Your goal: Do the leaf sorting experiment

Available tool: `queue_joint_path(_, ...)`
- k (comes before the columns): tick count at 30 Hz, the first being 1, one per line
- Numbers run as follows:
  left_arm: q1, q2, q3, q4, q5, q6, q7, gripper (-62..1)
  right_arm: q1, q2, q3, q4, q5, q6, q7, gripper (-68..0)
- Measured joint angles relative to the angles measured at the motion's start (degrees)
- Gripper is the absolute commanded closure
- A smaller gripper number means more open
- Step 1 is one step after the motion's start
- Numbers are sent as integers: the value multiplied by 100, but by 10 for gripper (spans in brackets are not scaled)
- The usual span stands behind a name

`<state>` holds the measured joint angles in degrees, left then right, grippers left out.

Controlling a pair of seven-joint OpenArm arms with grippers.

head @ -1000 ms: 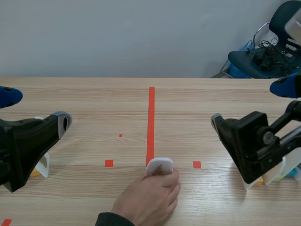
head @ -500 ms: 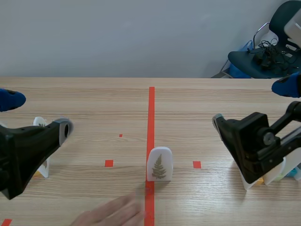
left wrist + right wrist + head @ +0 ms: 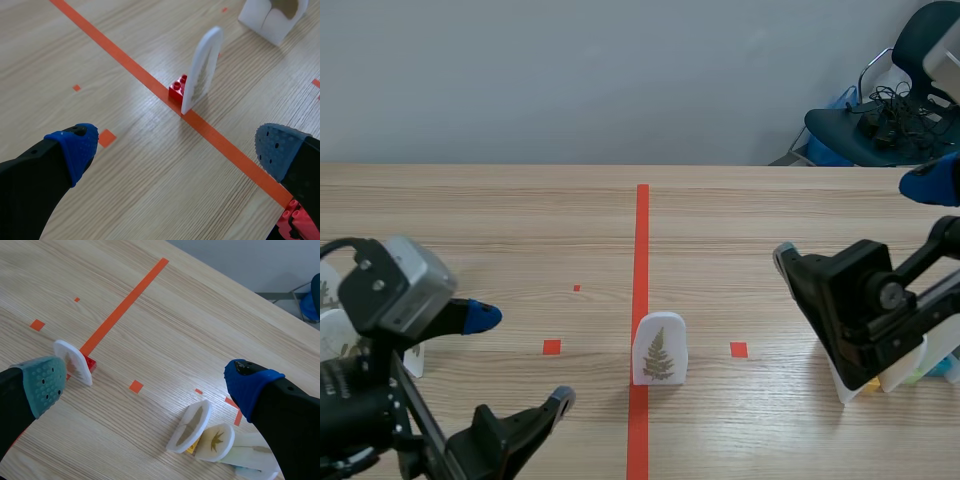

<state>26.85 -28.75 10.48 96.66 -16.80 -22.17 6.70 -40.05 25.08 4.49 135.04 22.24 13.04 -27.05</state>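
Though ungripped, fern card (image 3: 659,350) upright

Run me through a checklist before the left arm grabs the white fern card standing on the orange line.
1. White arch-shaped fern card upright on its small red brick: ok.
2. Left gripper open: ok.
3. Card between the left gripper's fingers: not ok, it stands ahead of them.
4. Right gripper open, apart from the card: ok.
5. Whether right-side leaf cards match the fern: cannot tell.
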Motion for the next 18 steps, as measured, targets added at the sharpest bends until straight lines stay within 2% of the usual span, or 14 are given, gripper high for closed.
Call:
queue_joint_path(6,-968,527,1027,-1340,704,-11,-579,-623,0,0,0,0,-17,0,0,-679)
queue_joint_path(12,-2041,1250,1700,-2782,1189,24,-953,-623,0,0,0,0,-28,0,0,-679)
queue_joint_path(18,-2671,1698,2079,-3613,1272,50,-1213,-623,0,0,0,0,-125,0,0,-679)
